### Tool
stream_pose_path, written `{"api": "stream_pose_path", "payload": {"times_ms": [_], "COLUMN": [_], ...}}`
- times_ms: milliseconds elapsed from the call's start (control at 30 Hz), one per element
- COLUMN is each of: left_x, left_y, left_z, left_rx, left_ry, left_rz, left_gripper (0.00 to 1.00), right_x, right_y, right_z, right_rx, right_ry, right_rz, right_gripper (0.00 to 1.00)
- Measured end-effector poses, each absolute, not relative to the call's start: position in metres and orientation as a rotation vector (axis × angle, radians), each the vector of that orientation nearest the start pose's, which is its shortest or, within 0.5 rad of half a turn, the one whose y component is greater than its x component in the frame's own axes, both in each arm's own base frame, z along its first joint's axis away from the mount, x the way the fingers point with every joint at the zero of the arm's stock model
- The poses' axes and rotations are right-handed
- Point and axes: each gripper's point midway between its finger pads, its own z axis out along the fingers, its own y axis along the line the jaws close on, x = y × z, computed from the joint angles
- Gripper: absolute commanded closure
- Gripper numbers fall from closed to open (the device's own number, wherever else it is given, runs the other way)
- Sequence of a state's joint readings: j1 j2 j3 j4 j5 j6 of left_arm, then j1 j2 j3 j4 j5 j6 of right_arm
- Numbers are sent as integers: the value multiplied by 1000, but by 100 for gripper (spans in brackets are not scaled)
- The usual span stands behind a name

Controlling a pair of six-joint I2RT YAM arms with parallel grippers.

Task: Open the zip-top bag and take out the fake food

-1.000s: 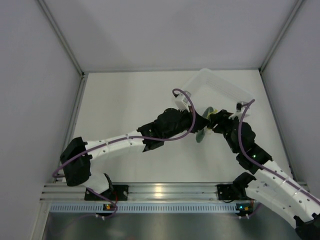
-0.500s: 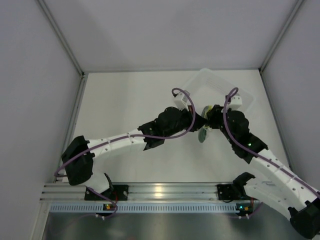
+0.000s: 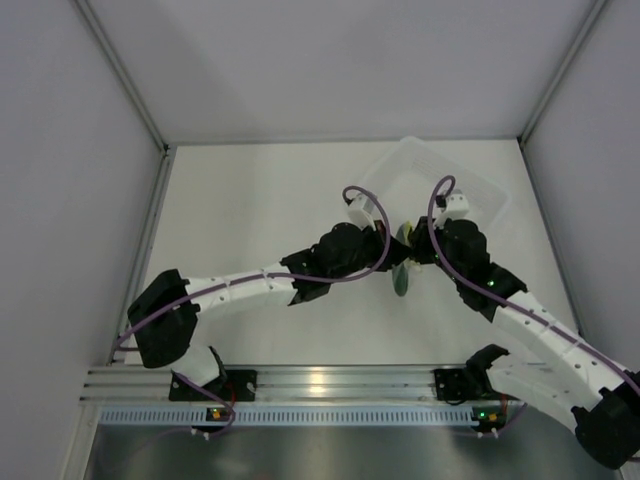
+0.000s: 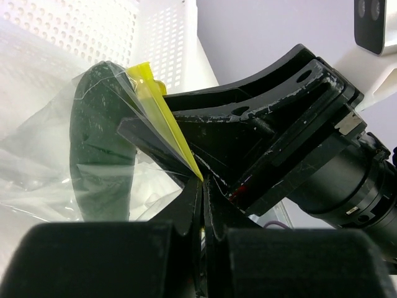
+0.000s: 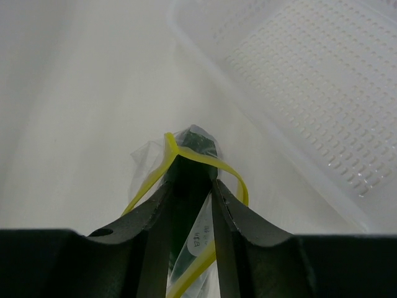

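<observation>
- Hanging between both arms, the small clear crinkly zip-top bag (image 3: 403,275) is near the clear perforated plastic bin (image 3: 450,180).
- The left jaws pinch its yellow-green zip strip (image 4: 162,112).
- The right jaws are still part open at the opposite lip.
- The dark green cucumber-like fake food (image 4: 102,155) lies inside.
</observation>
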State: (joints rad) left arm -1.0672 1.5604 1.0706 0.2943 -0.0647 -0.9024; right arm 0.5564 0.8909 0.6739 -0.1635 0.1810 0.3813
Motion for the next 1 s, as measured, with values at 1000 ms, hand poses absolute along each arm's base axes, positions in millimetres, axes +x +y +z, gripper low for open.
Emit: {"api": "stream_pose_path", "payload": {"times_ms": [1000], "left_x": [198], "left_y": [-444], "left_z": [106], "left_rx": [-106], "left_ry": [2180], "left_rz": [-1559], "left_gripper": [100], "right_x": [222], "right_y": [149], "right_z": [78], "right_rx": [-308], "right_ry": [2435], "right_rz": [110], "right_gripper": [67]}}
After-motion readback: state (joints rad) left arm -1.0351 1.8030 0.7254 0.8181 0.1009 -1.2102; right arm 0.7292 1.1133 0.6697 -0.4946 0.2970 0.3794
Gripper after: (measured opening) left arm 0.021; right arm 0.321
